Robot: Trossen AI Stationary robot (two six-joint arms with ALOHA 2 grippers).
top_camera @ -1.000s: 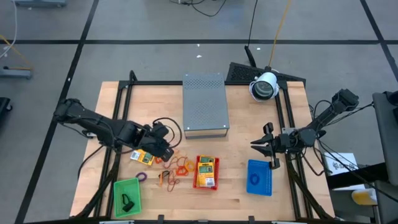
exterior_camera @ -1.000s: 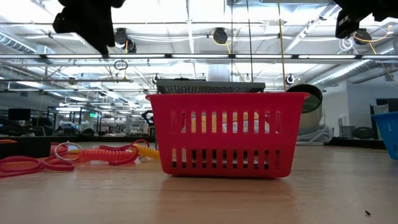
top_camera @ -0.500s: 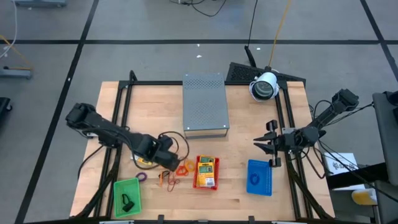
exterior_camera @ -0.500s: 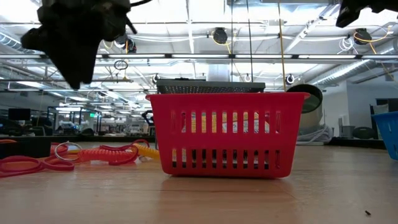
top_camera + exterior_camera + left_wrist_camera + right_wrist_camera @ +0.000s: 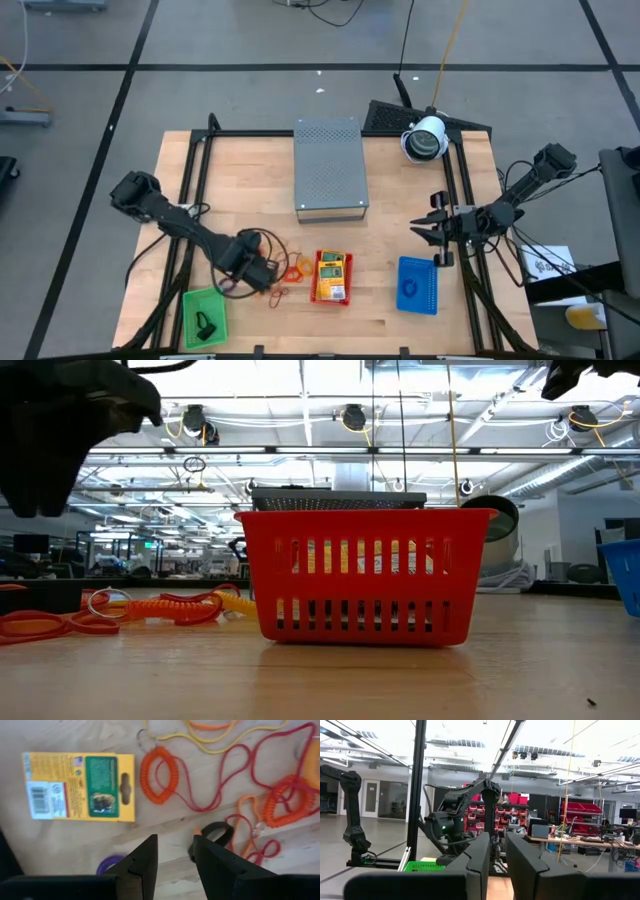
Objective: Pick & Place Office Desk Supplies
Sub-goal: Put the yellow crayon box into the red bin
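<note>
My left gripper [image 5: 252, 274] hangs open above the table, pointing down over the loose supplies; in the low view it is a dark mass [image 5: 60, 440] well above the wood. Its wrist view shows a yellow-and-green packet [image 5: 77, 787], an orange coiled band [image 5: 159, 775], a thin red loop [image 5: 220, 780], a second orange coil [image 5: 290, 800], a purple ring [image 5: 111, 865] and a dark clip-like loop [image 5: 215, 831] lying flat. Its fingertips [image 5: 175, 845] stand between the packet and the dark loop. My right gripper [image 5: 416, 232] waits at the table's right side, with a narrow gap between its fingers [image 5: 498, 842].
A red tray [image 5: 346, 281] holds yellow packets. A green tray [image 5: 192, 305] with a dark clip sits near the left front corner, and a blue tray [image 5: 428, 273] with a blue band sits on the right. A grey perforated box [image 5: 330, 168] and a white camera [image 5: 425, 138] stand farther back.
My left gripper has moved toward the table's near edge and come lower, from beside the packet to over the packet and the rubber bands. In the low view it has grown larger and slid toward the picture's left. The supplies have not moved.
</note>
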